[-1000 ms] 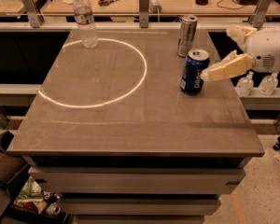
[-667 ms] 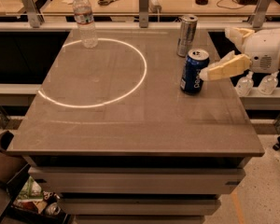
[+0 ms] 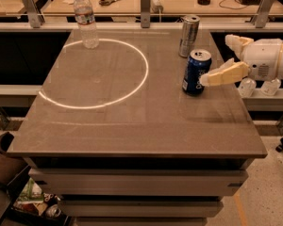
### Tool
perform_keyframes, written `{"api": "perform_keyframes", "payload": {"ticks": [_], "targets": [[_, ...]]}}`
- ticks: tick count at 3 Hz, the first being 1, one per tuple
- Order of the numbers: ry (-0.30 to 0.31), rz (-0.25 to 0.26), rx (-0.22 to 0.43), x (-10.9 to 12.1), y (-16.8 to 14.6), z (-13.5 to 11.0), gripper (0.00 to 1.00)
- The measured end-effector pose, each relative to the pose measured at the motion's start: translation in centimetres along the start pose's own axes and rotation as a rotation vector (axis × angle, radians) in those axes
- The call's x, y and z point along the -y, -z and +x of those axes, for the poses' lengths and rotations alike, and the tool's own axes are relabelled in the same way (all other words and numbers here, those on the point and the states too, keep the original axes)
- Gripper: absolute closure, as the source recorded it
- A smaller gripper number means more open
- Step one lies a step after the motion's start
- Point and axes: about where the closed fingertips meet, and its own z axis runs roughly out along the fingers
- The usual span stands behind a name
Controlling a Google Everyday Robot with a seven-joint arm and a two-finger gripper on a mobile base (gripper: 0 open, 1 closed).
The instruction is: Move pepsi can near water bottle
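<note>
The pepsi can [image 3: 196, 72], dark blue with a silver top, stands upright on the right part of the grey table [image 3: 132, 126]. The water bottle [image 3: 86, 20], clear with a white cap and a white-and-red label, stands at the table's far left corner. My gripper [image 3: 215, 59] reaches in from the right edge, just right of the can. It is open and empty. Its near finger [image 3: 224, 74] points at the can's right side, with the tip at or almost at the can. The far finger [image 3: 236, 41] is behind it, well clear of the can.
A taller, slim silver can [image 3: 189, 36] stands just behind the pepsi can. A ring of light [image 3: 140, 86] lies on the table's left half. Railing posts [image 3: 146, 1] line the far edge, with another table behind. Bins sit on the floor at lower left.
My gripper has edged slightly left toward the pepsi can. The can, the silver can and the bottle have not moved.
</note>
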Motion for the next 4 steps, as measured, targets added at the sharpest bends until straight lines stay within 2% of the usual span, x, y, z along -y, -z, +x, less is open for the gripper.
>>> {"api": "perform_keyframes", "payload": {"ticks": [1, 3, 4], "targets": [[-0.018, 0.003, 0.031, 0.0, -0.5, 1.6, 0.00], [-0.053, -0.026, 0.110, -0.3, -3.2, 4.0, 0.00], [-0.050, -0.031, 0.145, -0.6, -3.9, 4.1, 0.16]]}}
